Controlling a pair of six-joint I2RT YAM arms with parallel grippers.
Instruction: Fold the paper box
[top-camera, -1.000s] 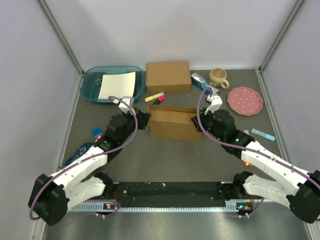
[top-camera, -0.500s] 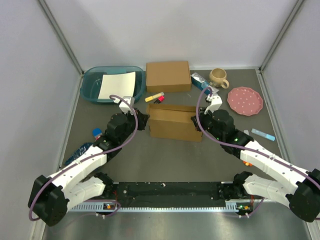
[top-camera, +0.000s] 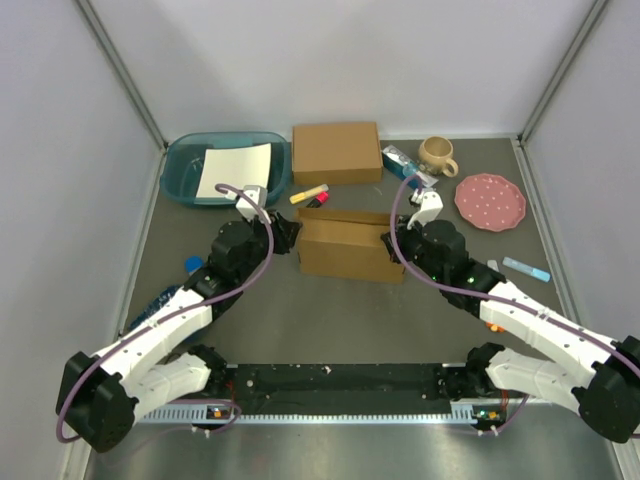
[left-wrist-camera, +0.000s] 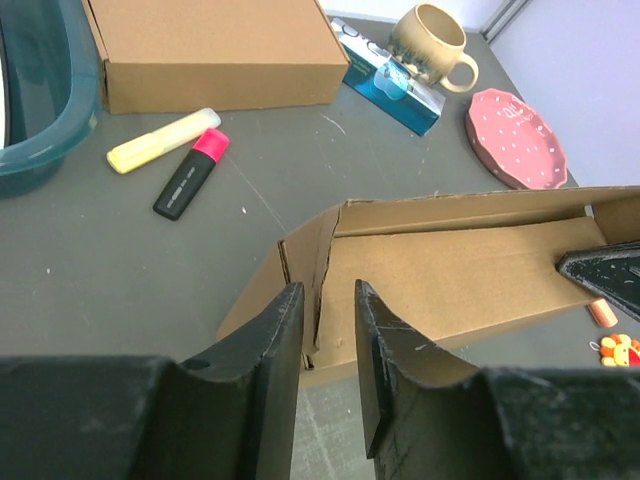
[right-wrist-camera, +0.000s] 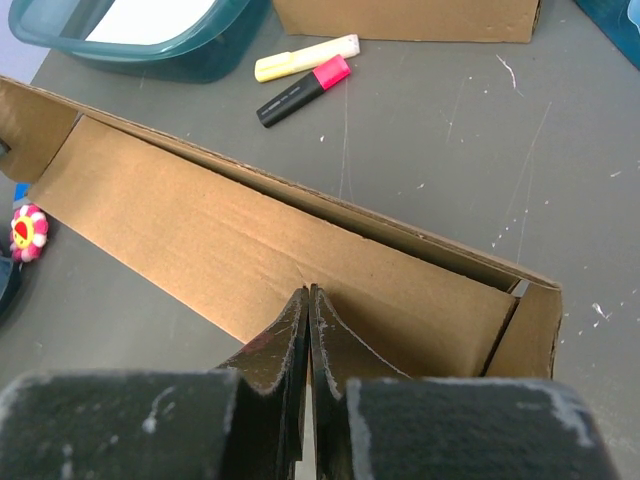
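The paper box (top-camera: 350, 250) is brown cardboard, half folded, open at the top, in the middle of the table. It also shows in the left wrist view (left-wrist-camera: 450, 280) and in the right wrist view (right-wrist-camera: 250, 240). My left gripper (top-camera: 290, 240) is at its left end. Its jaws (left-wrist-camera: 328, 300) are open and straddle the upright left end flap without pinching it. My right gripper (top-camera: 395, 245) is at the right end. It is shut (right-wrist-camera: 309, 292), with its tips against the box's inner panel, and holds nothing.
A closed brown box (top-camera: 336, 152) stands at the back. A yellow highlighter (top-camera: 308, 192) and a pink one (top-camera: 318, 201) lie just behind the paper box. A teal bin (top-camera: 225, 168) is back left, a mug (top-camera: 437, 154) and pink plate (top-camera: 490, 201) back right.
My left wrist has risen slightly at the box's left end. The box and my right gripper have not visibly moved.
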